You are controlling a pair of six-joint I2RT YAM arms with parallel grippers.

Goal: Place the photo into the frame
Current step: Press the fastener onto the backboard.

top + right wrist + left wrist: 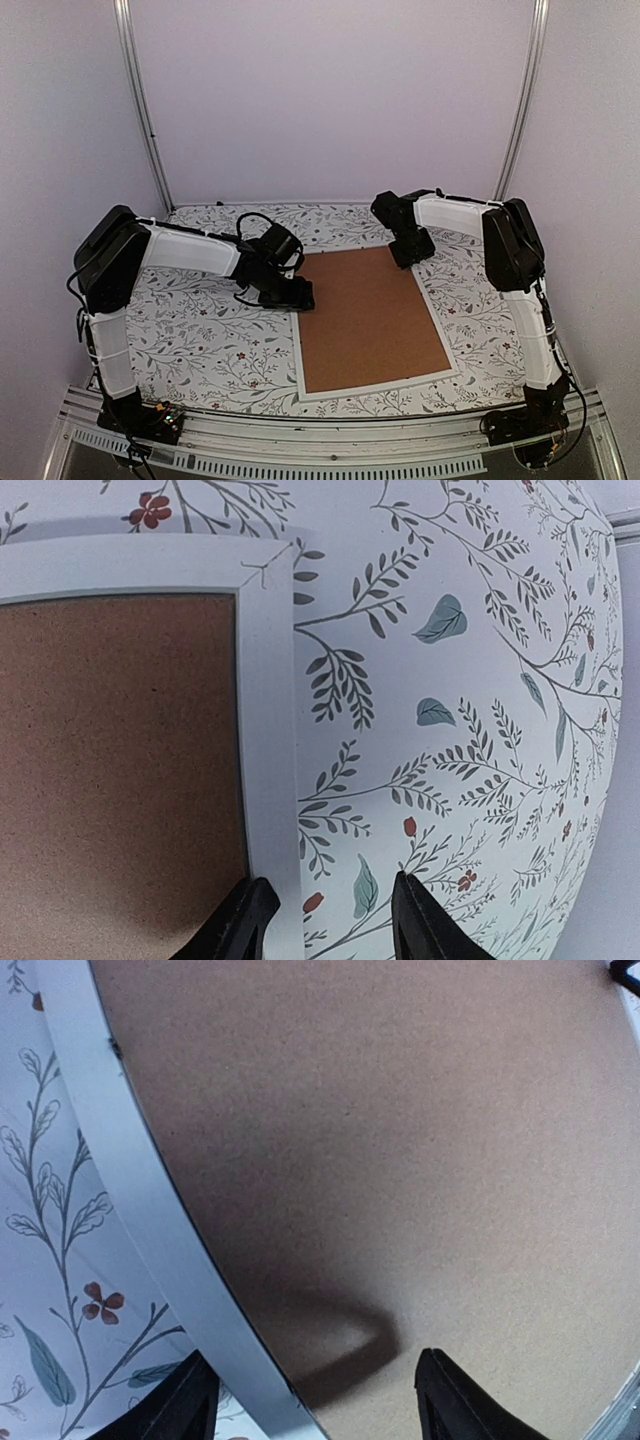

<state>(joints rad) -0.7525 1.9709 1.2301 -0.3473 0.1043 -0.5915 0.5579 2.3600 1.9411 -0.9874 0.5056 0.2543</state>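
The frame (297, 352) lies flat on the table, and its thin white rim surrounds a plain brown backing board (370, 315). No photo shows in any view. My left gripper (300, 297) hovers low at the frame's left rim near the far corner. In the left wrist view it (315, 1360) is open, one finger outside the rim (130, 1190) and one over the board (400, 1140). My right gripper (412, 255) is at the far right corner. It (330, 882) is open and holds nothing, with one finger at the rim (265, 730) and the other over the cloth.
A floral-patterned cloth (200, 340) covers the table around the frame. White walls close in the back and sides, with metal posts (140, 100) at the far corners. A metal rail (330, 440) runs along the near edge between the arm bases.
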